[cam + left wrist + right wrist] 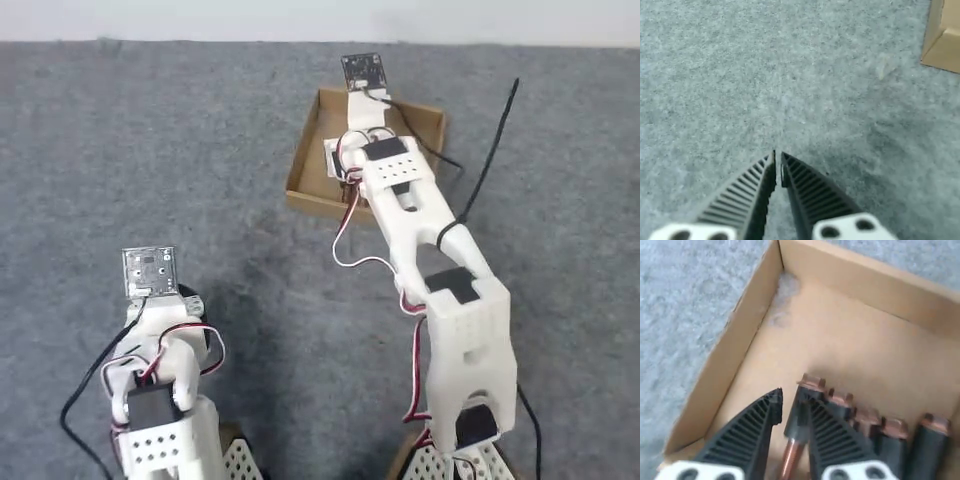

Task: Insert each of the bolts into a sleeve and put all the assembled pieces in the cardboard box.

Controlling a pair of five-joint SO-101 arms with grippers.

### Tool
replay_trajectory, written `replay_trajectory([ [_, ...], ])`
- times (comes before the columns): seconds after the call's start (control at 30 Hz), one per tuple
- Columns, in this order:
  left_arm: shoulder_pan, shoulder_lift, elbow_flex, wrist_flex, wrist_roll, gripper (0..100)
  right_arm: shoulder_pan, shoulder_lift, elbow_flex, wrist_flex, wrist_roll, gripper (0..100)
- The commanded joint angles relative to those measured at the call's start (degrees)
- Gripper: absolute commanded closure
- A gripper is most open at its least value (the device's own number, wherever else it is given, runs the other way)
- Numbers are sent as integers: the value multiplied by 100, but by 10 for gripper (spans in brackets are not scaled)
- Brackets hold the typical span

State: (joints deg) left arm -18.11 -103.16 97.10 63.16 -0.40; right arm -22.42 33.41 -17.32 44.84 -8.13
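The cardboard box stands at the far middle of the grey carpet. My right gripper hangs inside it, fingers slightly open. Between them lies an assembled piece, a black sleeve with a copper bolt through it. It rests against one finger, and a thin gap shows to the other. Several more assembled pieces lie side by side in a row next to it on the box floor. My left gripper is shut and empty, low over bare carpet, with the box corner farther off.
The right arm stretches across the carpet to the box and covers part of it from above. The left arm sits folded near the front left. A black cable runs beside the box.
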Motion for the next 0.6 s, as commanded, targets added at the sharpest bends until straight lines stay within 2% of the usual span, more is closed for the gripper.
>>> replay_trajectory([
  [0.0, 35, -97, -57, -18, -53, 989, 84, -980, -308, 646, -35, 983],
  [0.17, 35, -97, -57, -18, -53, 989, 84, -1789, -255, 1587, -35, 991],
  [0.3, 35, -97, -57, -18, -53, 989, 92, -2536, 299, 1947, -44, 991],
  [0.4, 35, -97, -57, -18, -53, 989, 145, -3345, 1134, 1842, -26, 991],
  [0.57, 35, -97, -57, -9, -53, 989, 303, -4927, 3095, 840, -9, 991],
])
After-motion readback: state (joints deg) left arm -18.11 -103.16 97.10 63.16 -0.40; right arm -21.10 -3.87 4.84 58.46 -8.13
